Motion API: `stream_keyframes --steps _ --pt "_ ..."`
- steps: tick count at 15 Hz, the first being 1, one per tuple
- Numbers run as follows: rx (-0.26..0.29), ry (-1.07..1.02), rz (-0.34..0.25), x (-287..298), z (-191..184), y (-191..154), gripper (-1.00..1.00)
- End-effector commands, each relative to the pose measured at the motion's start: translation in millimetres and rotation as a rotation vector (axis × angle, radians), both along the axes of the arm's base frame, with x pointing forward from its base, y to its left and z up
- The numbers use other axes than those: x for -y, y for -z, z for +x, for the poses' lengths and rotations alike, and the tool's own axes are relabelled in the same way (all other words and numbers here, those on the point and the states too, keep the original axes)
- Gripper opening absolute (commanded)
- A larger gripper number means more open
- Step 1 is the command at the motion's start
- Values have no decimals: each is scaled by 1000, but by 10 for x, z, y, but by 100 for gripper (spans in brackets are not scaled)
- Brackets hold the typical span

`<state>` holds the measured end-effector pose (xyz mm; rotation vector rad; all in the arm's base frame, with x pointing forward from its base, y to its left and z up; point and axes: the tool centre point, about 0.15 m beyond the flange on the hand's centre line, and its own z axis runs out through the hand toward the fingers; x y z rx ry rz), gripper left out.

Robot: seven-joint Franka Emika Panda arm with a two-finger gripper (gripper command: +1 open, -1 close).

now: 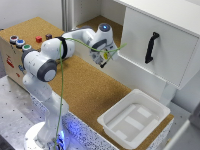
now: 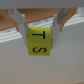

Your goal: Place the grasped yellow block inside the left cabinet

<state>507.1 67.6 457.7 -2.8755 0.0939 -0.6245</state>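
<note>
The end effector (image 2: 38,31) is clenched on the yellow block (image 2: 38,41), one finger (image 2: 22,26) on each side of it. The block hangs between and just below the fingertips, its front face showing black letters. In the exterior view the end effector (image 1: 103,61) hovers above the cork-topped desk (image 1: 85,90), with the left cabinet (image 1: 95,22) just behind it; the block shows there as a small yellow patch between the fingers.

The block looks rigid, light and smooth-sided, probably hard plastic or painted wood, so it should neither deform nor break. The flat opposite faces are the natural place to hold it, as it is held now. Its smooth faces might let it slip or twist if the grip loosens.
</note>
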Motion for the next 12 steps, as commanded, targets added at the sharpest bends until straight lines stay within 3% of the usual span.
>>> stream_keyframes --steps 1,5,12 --pt "46 -125 -34 -880 251 -286 -100" --pt "97 -206 -69 -1336 731 -460 -100" --pt "102 -272 -41 -2064 1233 -431 -100"
